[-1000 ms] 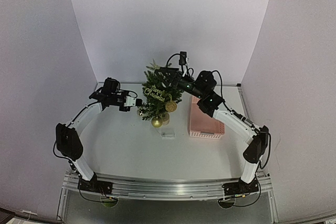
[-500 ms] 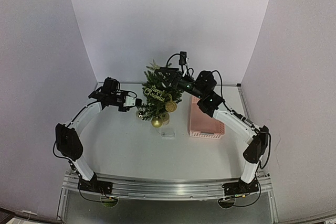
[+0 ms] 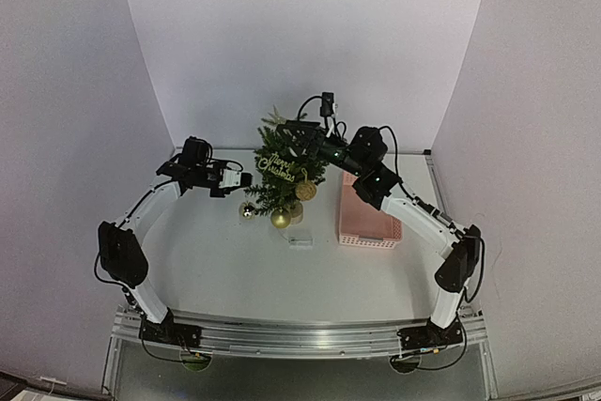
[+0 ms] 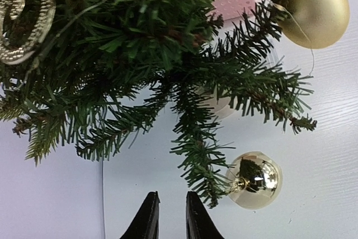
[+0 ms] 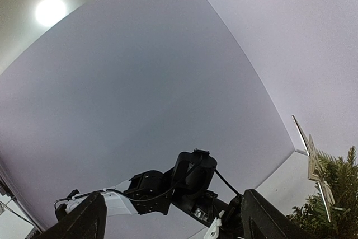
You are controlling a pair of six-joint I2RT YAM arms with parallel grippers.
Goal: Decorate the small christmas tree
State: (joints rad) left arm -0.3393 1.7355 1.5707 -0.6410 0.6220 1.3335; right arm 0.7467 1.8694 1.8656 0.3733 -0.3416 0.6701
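Hovering left claw (image 4: pixel 171 205), slightly parted, just beside small christmas tree (image 4: pixel 140 48)

left tool (image 4: pixel 170 195): slightly parted | right tool (image 5: pixel 172 201): spread wide, aimed upward

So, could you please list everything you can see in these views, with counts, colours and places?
small christmas tree: one, dark green, back centre of table
matte baubles: two, gold, tree's front
shiny bauble: one, gold, at a low branch tip
glitter sign: one, gold, upper tree
basket: one, pink, right of tree
small object: one, pale, before tree, unidentifiable
table: one, white
left gripper: one, black, slightly open, empty, near shiny bauble
right gripper: one, black, wide open, by treetop
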